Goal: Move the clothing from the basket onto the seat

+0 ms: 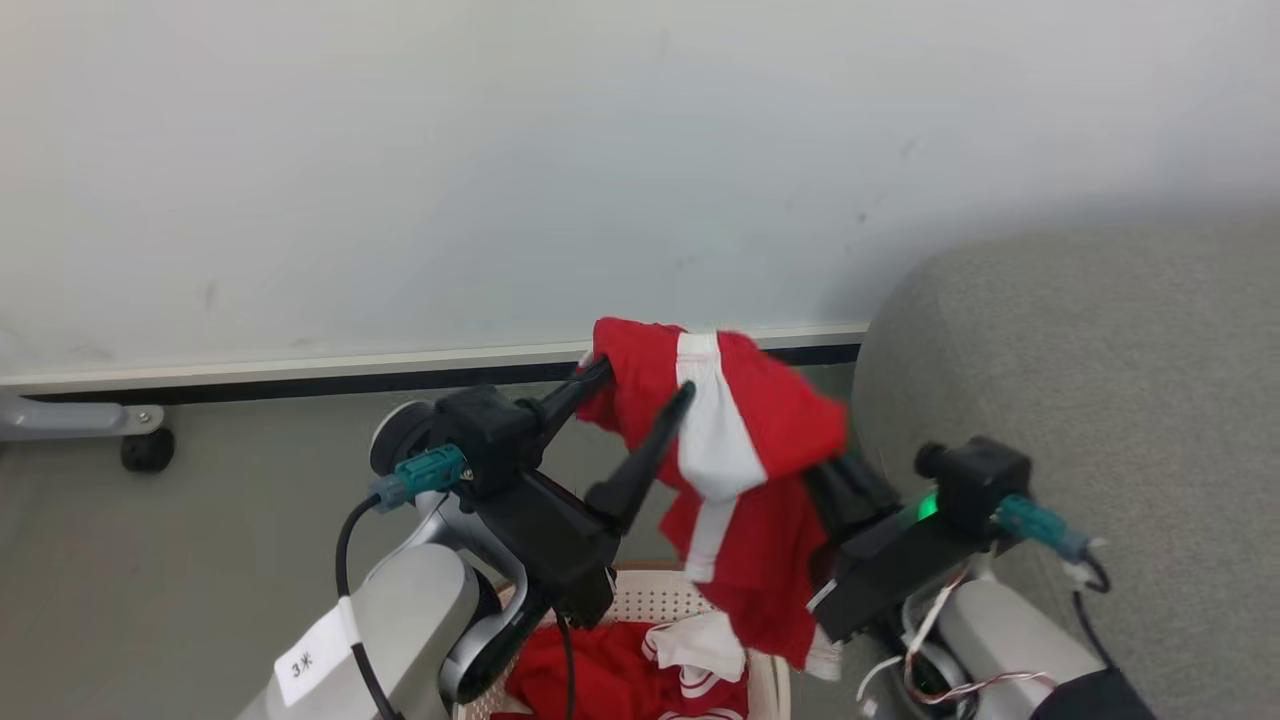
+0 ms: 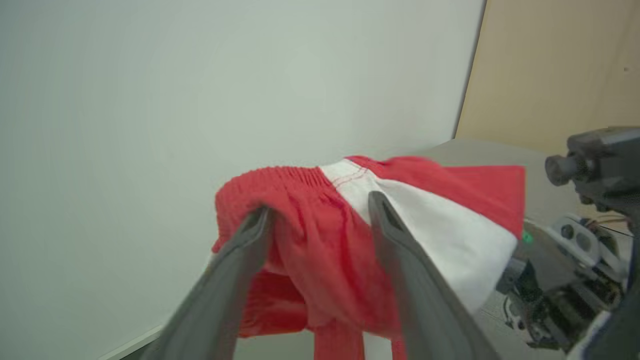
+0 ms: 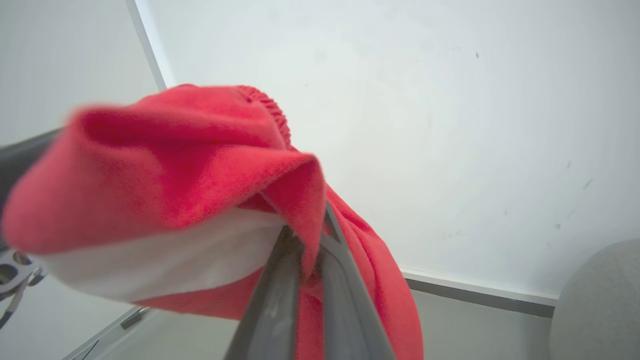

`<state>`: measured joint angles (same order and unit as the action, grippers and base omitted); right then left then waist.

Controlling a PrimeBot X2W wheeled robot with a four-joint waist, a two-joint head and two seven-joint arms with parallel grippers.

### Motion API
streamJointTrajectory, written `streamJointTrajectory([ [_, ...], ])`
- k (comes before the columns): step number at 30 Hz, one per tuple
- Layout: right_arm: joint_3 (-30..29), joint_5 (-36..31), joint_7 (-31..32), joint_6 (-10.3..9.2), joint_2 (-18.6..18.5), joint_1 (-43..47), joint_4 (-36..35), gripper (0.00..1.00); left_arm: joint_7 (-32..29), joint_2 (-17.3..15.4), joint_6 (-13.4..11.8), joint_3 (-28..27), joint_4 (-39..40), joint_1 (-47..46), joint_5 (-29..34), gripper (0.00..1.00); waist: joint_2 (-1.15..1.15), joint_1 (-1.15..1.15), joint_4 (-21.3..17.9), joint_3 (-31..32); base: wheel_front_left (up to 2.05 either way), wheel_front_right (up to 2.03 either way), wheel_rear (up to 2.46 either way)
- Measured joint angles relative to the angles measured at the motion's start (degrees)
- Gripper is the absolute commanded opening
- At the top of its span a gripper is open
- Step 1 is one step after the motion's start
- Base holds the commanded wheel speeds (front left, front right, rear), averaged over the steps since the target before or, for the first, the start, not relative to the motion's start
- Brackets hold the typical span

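- Right gripper (image 3: 307, 235): fingers almost together, pinching a red fold of the clothing (image 3: 190, 165).
- Left gripper (image 1: 645, 380): fingers spread wide. One tip is tucked at the elastic waistband, the other lies across the white panel.
- Clothing hangs in the air between both grippers, above the far rim of the basket (image 1: 660, 595) and beside the rounded corner of the seat (image 1: 1100, 380). Can't tell if it touches the seat.
- Second garment (image 1: 610, 680), red with white stripes, lies inside the basket.
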<state>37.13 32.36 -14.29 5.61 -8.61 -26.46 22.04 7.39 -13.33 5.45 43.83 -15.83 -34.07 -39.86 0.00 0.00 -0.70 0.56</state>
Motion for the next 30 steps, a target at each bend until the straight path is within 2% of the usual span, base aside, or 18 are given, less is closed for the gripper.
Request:
streamJointTrajectory([
  [4, -3.88, -0.85, 0.00, -2.01, -2.46, 0.21, -3.41, 0.00, 0.00, -0.31, -0.44, 0.32, 0.99, 1.16, 0.01, 1.00, 0.00, 0.00, -1.57, 0.26, 0.00, 0.00, 0.00],
  [12, -9.04, -4.19, -0.26, -4.22, -7.17, 2.55, -10.96, 0.00, 0.02, -1.42, -0.51, 0.87, 3.10, 3.42, 0.01, 1.00, 0.00, 0.00, -5.26, 0.58, 0.00, 0.00, 0.00],
  [23, -14.63, -7.70, -0.41, -7.78, -10.93, 7.69, -21.74, 0.00, 0.34, -3.82, -1.42, 0.96, 5.59, 6.50, 0.10, 1.00, 0.00, 0.00, -11.83, 0.00, 0.00, 0.00, 0.00],
  [30, -17.81, -10.27, -0.43, -9.96, -12.27, 13.05, -31.19, 0.00, 0.79, -4.76, -1.96, 1.23, 8.34, 7.87, 0.30, 1.00, 0.00, 0.00, -17.61, -0.86, 0.00, 0.00, 0.00],
])
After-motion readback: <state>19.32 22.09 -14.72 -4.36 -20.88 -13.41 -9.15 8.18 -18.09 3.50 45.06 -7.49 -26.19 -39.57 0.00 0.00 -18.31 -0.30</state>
